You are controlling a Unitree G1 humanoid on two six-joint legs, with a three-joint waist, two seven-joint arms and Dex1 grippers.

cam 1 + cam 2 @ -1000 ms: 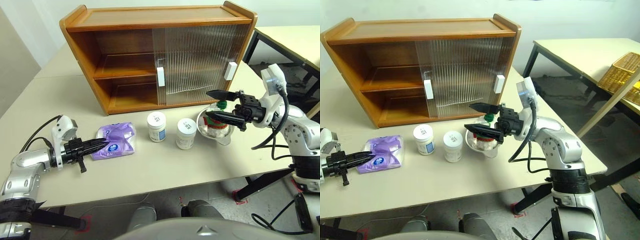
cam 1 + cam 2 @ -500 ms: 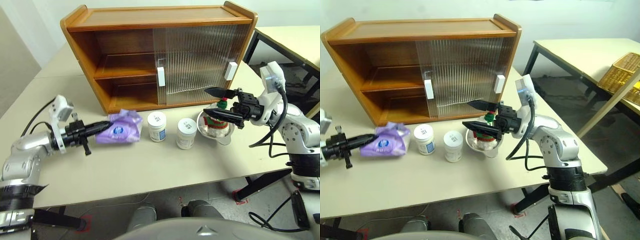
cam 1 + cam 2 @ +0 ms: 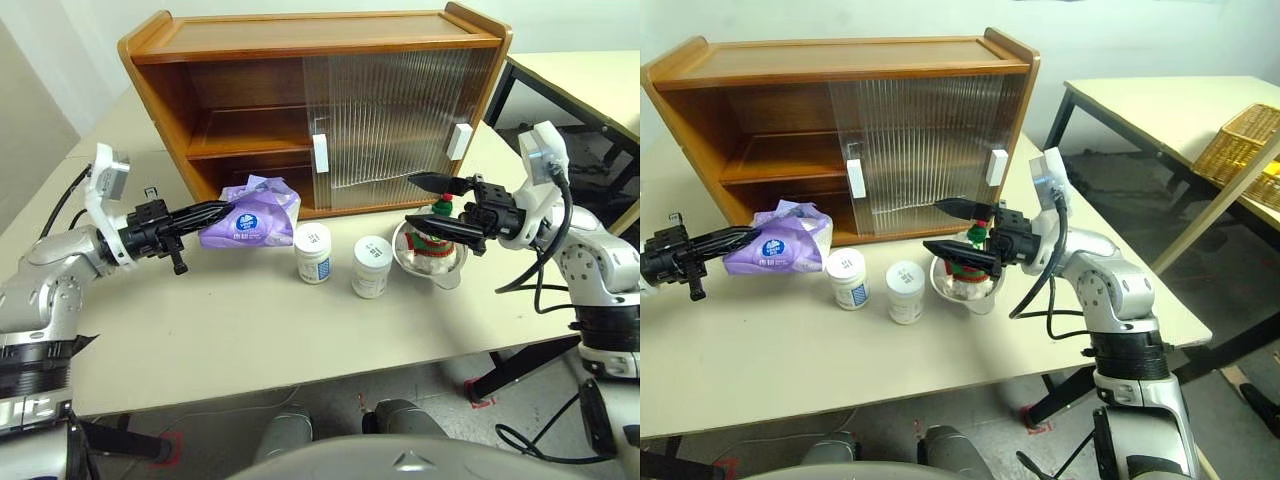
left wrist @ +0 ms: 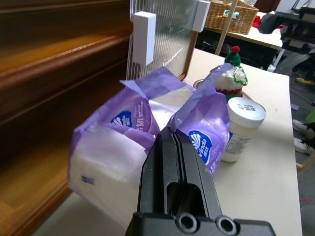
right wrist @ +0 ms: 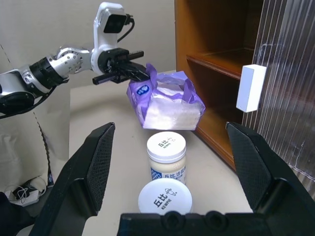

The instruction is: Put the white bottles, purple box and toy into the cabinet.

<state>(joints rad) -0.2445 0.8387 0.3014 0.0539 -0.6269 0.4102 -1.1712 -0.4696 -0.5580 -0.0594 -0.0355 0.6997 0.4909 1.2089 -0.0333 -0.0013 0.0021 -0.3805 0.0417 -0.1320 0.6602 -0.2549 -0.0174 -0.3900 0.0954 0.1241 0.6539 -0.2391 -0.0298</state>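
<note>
Purple box (image 3: 250, 213) is hanging left of centre before the cabinet (image 3: 300, 110), left pincer (image 3: 222, 211) clenching only its crinkly edge: film may be slipping. Right pincer (image 3: 428, 205) is gaping empty.

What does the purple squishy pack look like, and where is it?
The purple box is really a soft, crinkly lavender plastic pack with something white showing inside and round blue-and-white stickers on it. It hangs tilted in the air, off the table, pinched by its loose top edge in the shut left gripper. It sits just in front of the cabinet's open lower shelf, above and beside one white bottle. Only the gripper touches it.
</note>
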